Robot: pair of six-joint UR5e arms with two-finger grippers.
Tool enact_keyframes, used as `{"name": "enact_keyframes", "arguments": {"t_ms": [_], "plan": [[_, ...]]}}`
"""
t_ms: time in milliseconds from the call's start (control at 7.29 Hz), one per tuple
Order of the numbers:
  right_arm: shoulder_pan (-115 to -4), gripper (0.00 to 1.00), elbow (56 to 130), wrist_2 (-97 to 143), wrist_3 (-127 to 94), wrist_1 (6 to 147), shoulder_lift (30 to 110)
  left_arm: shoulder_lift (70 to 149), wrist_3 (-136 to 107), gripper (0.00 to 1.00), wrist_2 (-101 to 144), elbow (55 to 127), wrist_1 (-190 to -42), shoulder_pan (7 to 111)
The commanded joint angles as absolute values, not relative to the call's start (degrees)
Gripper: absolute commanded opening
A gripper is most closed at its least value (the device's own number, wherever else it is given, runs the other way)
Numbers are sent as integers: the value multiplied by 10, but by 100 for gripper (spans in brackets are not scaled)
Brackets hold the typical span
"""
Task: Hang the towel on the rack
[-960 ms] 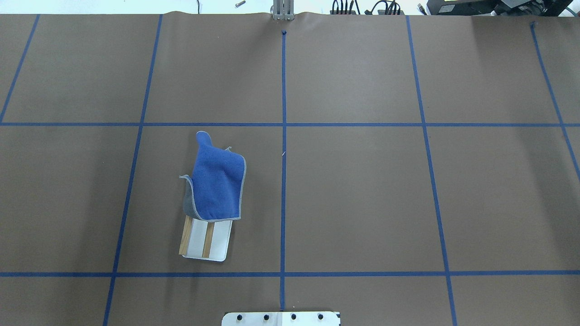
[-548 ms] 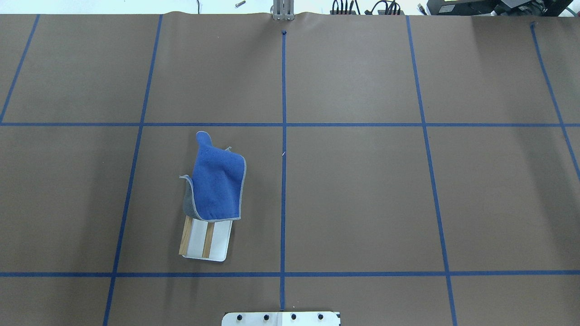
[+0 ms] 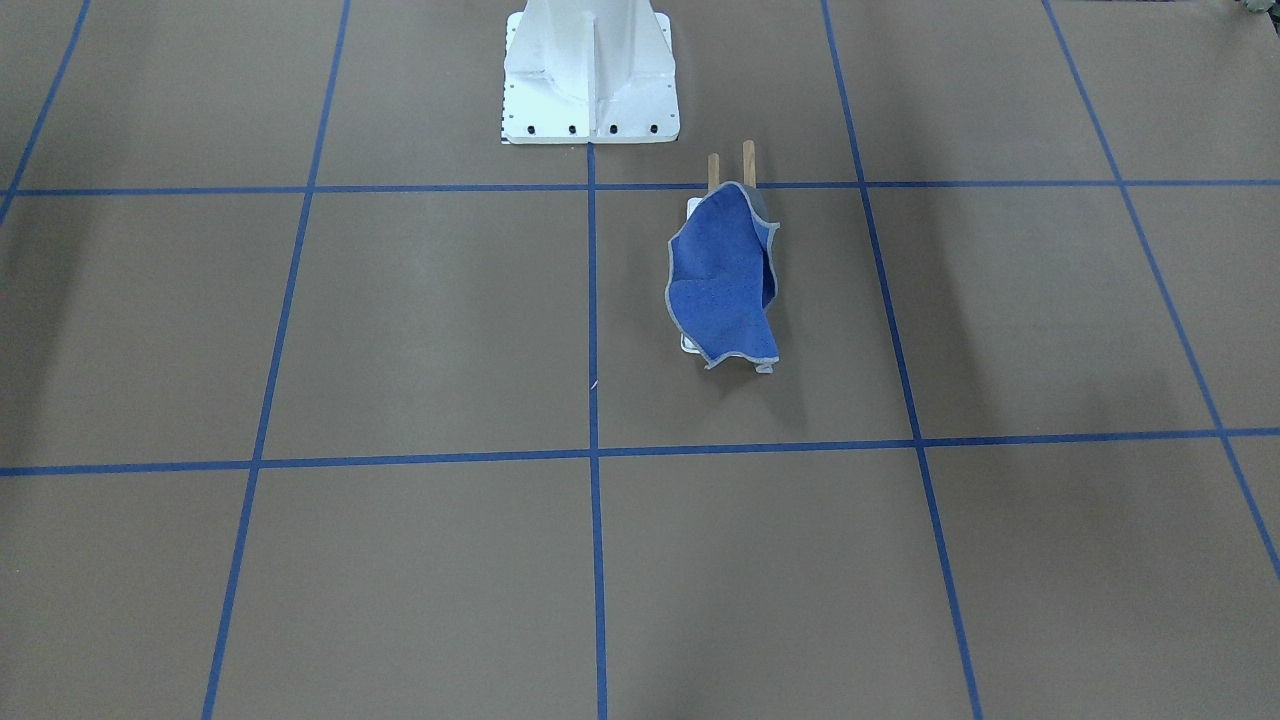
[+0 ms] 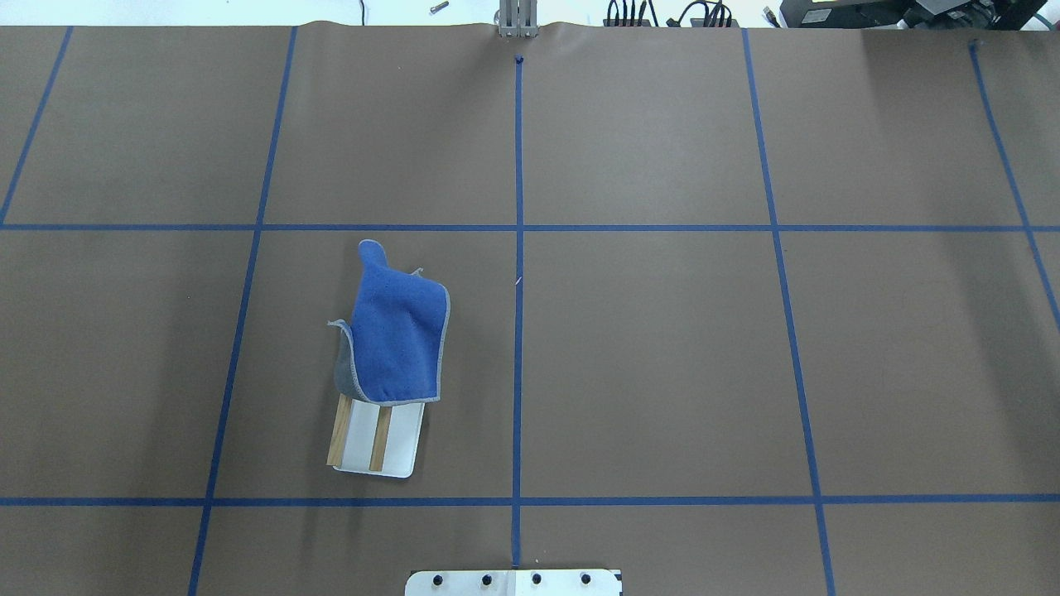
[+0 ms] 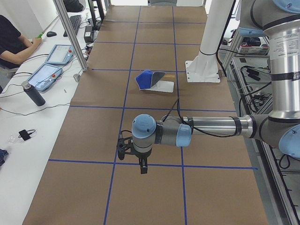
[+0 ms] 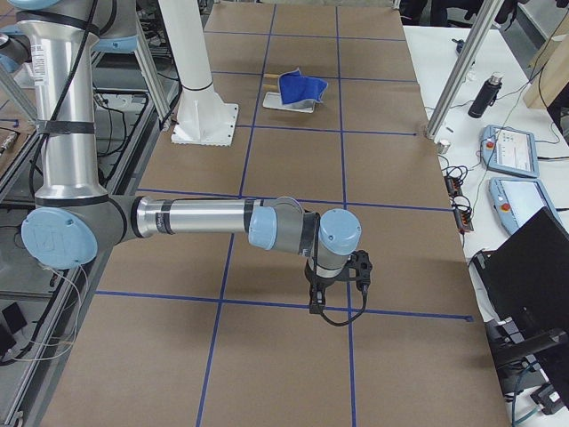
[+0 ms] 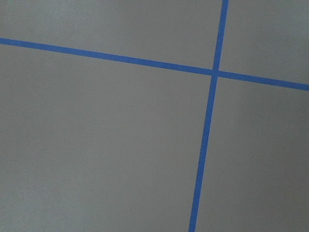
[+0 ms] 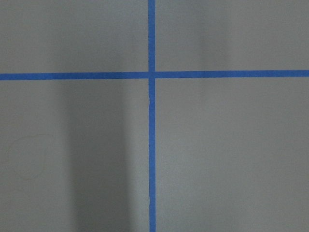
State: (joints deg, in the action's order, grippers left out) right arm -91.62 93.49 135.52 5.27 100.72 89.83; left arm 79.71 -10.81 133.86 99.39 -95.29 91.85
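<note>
1. My left gripper hangs over the brown table near my left end, fingers pointing down. It shows only in a side view, so I cannot tell how far apart its fingers stand, but they hold nothing.
2. My right gripper hangs the same way over the table near my right end. It too shows only from the side, so I cannot tell its opening, but it holds nothing.
3. Each of my wrist cameras sees only the brown table top and a crossing of blue tape lines.
4. The towel lies over the rack on my left half of the table, near the middle tape line and well apart from both grippers.
5. Its blue side faces up. A strip of the dark grey underside shows along its edge on my left, and light grey edging runs round it.
6. The towel covers the far part of the two wooden rods. Their ends nearest me stick out bare above the white base.
7. Beyond the rack the towel stays raised above the table, with one narrow corner stretched out away from me.
8. The white pedestal stands bolted at my edge of the table, near the rack's bare rod ends but not touching them.
</note>
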Motion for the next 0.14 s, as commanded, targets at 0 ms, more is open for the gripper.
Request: {"name": "enact_keyframes", "arguments": {"t_ms": [0], "plan": [[-917, 100, 937, 1356, 52, 1008, 898, 797, -108, 98, 1339, 993, -954, 918]]}}
